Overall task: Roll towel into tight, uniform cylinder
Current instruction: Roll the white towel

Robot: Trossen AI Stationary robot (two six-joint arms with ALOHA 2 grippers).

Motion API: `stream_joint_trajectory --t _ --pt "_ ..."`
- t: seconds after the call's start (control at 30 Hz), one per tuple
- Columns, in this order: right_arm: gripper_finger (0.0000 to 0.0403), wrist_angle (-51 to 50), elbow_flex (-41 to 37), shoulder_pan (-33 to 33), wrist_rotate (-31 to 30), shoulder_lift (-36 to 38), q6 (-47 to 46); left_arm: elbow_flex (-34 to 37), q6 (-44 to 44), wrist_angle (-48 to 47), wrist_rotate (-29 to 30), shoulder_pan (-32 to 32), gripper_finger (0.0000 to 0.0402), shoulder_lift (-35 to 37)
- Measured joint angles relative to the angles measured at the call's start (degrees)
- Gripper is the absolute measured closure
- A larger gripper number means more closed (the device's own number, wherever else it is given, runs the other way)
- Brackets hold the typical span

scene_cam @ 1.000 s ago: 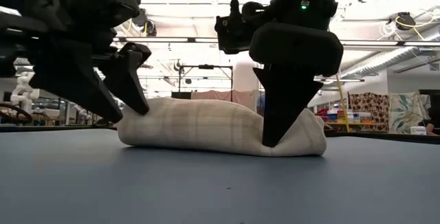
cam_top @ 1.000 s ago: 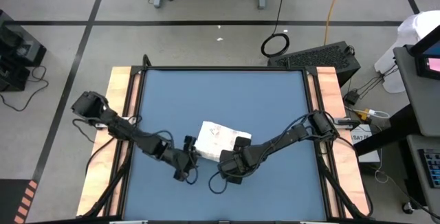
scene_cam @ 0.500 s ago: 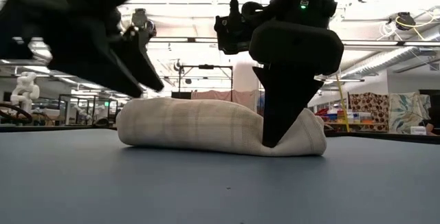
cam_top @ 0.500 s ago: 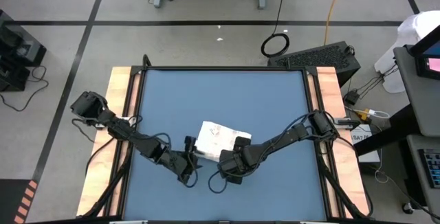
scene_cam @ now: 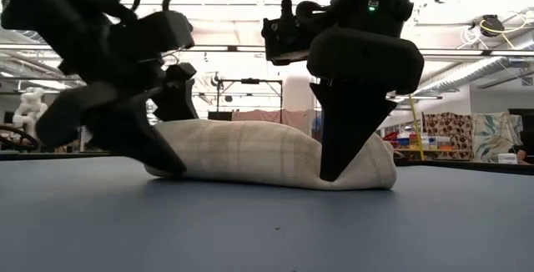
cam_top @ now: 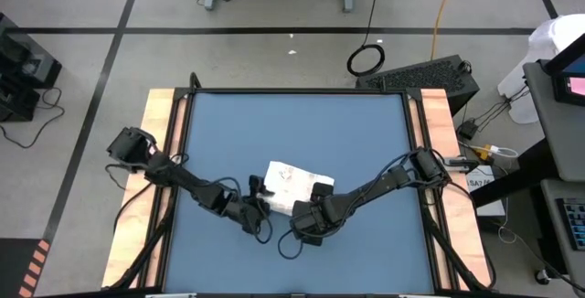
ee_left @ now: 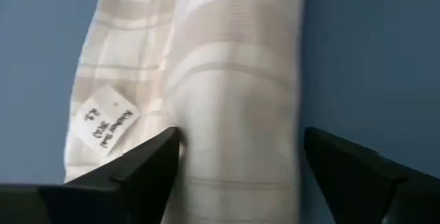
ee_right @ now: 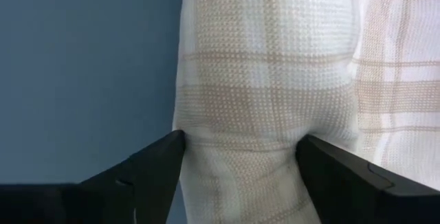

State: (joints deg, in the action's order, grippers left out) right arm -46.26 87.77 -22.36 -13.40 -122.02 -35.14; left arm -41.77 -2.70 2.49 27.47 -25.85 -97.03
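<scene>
The white checked towel (cam_top: 291, 181) lies partly rolled on the blue mat (cam_top: 292, 124), near its front middle. Its roll (scene_cam: 250, 151) rests on the mat, and a flat part with a printed label (ee_left: 106, 121) lies beside it. My left gripper (ee_left: 237, 148) is open at the roll's left end (scene_cam: 154, 159), one finger on each side of it. My right gripper (ee_right: 240, 145) is shut on the roll near its right end (scene_cam: 367, 163). My left gripper's fingers (ee_left: 161, 152) stand close on both sides of the roll; whether they touch it, I cannot tell. My right gripper pinches the roll (ee_right: 240, 124) between its two fingers, near its right end. The fingers (scene_cam: 338, 151) point steeply down from above and lie across it. The cloth is dented in at the fingertips, and the roll rests on the mat.
Wooden rails (cam_top: 160, 152) run along the mat's left and right sides. Cables loop out from the grippers over the mat. Bare mat lies beyond the towel toward the far edge.
My left gripper has lifted off the towel's left end, opened wider, and come down again astride that end. It has also shifted a little toward the table's right. My right gripper and the towel have kept still.
</scene>
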Motion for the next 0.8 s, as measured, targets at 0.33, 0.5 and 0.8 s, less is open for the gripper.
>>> stream_joint_trajectory --t 0.33,0.5,0.8 --pt "0.0128 -3.2 -0.2 -1.4 -2.6 2.0 -0.1 -0.1 0.9 1.7 -3.9 0.6 0.0271 2.3" --pt "0.0127 -7.0 -0.2 -5.4 -8.6 7.0 -2.8 -0.2 2.3 1.7 -7.8 2.3 0.0381 3.4" --pt "0.0066 -8.7 -0.2 -13.0 -17.9 7.2 -8.7 -0.3 15.5 -0.1 -26.6 8.9 0.0376 3.5"
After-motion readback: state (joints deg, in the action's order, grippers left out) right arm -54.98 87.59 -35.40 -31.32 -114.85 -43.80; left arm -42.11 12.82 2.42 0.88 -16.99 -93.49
